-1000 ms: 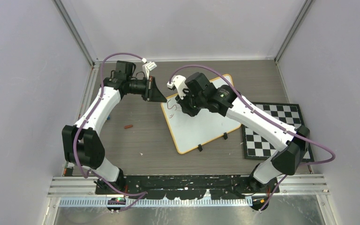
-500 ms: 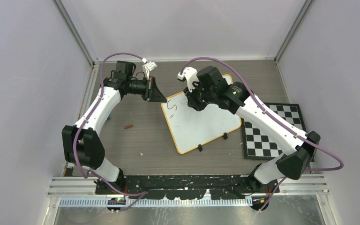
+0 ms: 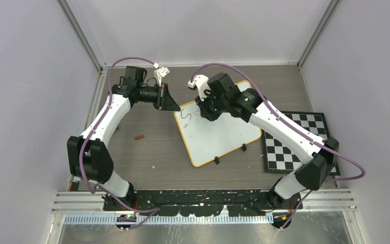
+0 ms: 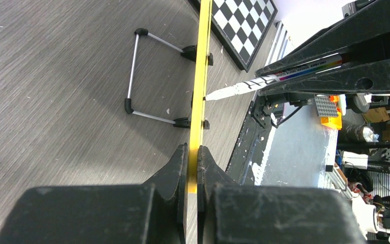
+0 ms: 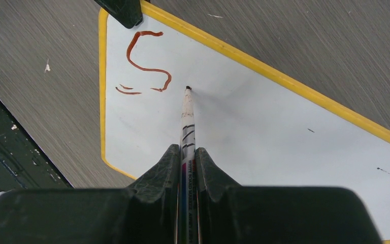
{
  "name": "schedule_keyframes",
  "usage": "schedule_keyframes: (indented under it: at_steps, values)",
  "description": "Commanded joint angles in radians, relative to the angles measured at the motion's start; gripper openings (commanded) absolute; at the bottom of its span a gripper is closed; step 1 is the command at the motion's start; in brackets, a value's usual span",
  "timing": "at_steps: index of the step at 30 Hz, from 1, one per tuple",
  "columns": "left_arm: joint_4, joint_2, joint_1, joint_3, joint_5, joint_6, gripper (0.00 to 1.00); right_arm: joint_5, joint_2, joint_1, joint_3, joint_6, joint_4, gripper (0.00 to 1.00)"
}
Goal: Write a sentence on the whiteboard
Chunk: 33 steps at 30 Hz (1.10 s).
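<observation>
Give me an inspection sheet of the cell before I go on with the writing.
Surface: grey wood-grain table, a few small white specks.
Job's things: whiteboard held up at an angle above the table; only a red-brown S and two short strokes written; marker tip at the board just right of the S.
Clutter: small reddish piece left of the board; checkered mat on its right.
Grippers: left gripper shut on the board's yellow rim; right gripper shut on the marker.
Cables: purple cables, one arching over each arm.
Surroundings: plain grey walls; cluttered lab seen beyond the open front.
</observation>
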Motion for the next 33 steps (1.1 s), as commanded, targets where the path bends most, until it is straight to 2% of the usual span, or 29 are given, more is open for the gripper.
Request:
schedule_keyframes:
  at_steps: [1,12,26,33]
  values:
    - [0.001,-0.037,-0.001,-0.005,0.001,-0.005,0.0,0.031,-0.008,0.003,0.01,0.01,0.047,0.0]
    - [0.001,-0.036,-0.003,-0.008,-0.002,-0.003,0.0,-0.007,-0.046,0.01,-0.079,0.029,0.037,0.0]
    - [0.001,-0.034,-0.004,-0.007,-0.003,-0.002,0.0,0.048,-0.006,-0.019,0.045,0.007,0.045,0.0]
    - [0.0,-0.037,-0.003,-0.007,-0.004,-0.002,0.0,0.045,-0.018,-0.02,-0.001,0.008,0.039,0.0]
